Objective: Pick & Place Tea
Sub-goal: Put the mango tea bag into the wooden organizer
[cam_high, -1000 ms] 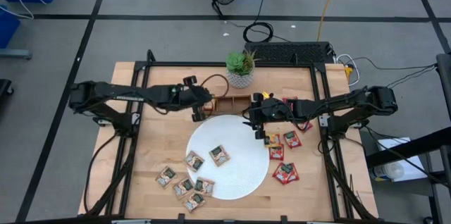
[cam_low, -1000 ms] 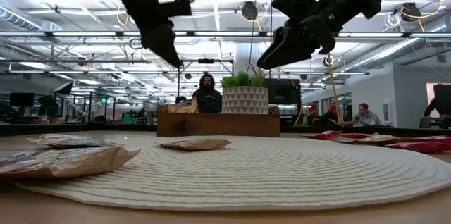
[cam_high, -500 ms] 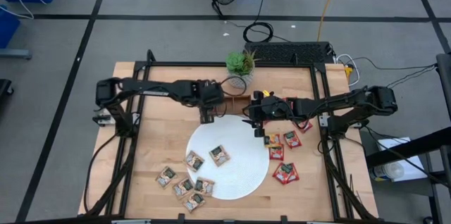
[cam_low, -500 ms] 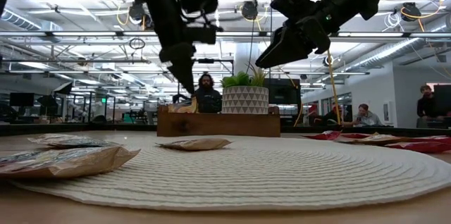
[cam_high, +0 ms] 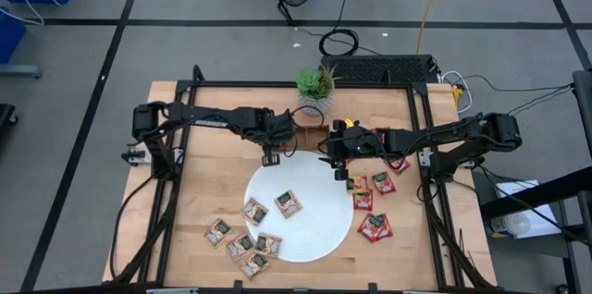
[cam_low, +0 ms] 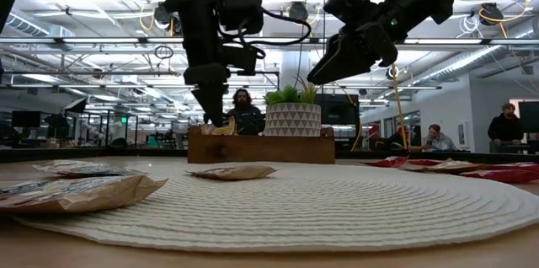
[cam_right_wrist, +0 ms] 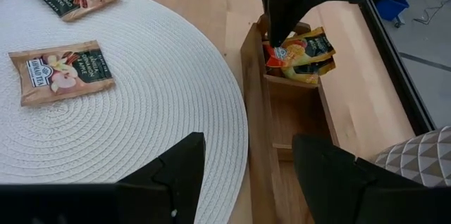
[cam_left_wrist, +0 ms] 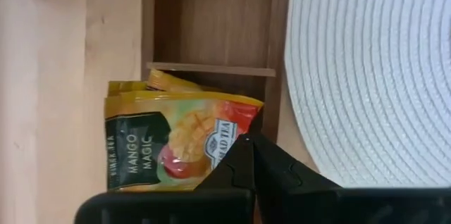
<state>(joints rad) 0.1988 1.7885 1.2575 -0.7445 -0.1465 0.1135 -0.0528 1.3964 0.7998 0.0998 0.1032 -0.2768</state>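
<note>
The brown wooden tray [cam_high: 314,135] stands at the far edge of the white round plate [cam_high: 310,234]. Its left compartment holds orange mango tea sachets [cam_left_wrist: 169,150], which also show in the right wrist view [cam_right_wrist: 304,55]. My left gripper [cam_high: 276,149] is shut and points steeply down into that compartment [cam_right_wrist: 275,41]. My right gripper [cam_high: 330,161] hangs open above the tray's right part, with nothing between its fingers [cam_right_wrist: 246,146]. Two tan sachets [cam_high: 288,204] lie flat on the plate. Several more tan ones [cam_high: 240,243] lie at its near left rim, and red ones [cam_high: 372,203] lie on the table to its right. My left gripper comes from above and meets the top mango sachet at its corner [cam_left_wrist: 236,136] next to the plate-side tray wall. The sachet leans in the compartment on the ones behind it. Whether the shut fingertips pinch that corner or only press on it, I cannot tell.
A potted plant in a patterned white pot [cam_high: 315,91] stands just behind the tray. The tray's middle compartment [cam_left_wrist: 211,20] shows bare wood. Black frame rails [cam_high: 176,183] run along the table's left and right sides. People stand in the room beyond the table [cam_low: 245,109].
My left gripper has travelled toward the table's right edge and down, from beside the tray to over its left compartment. It has tipped to point more steeply down and has stayed shut.
</note>
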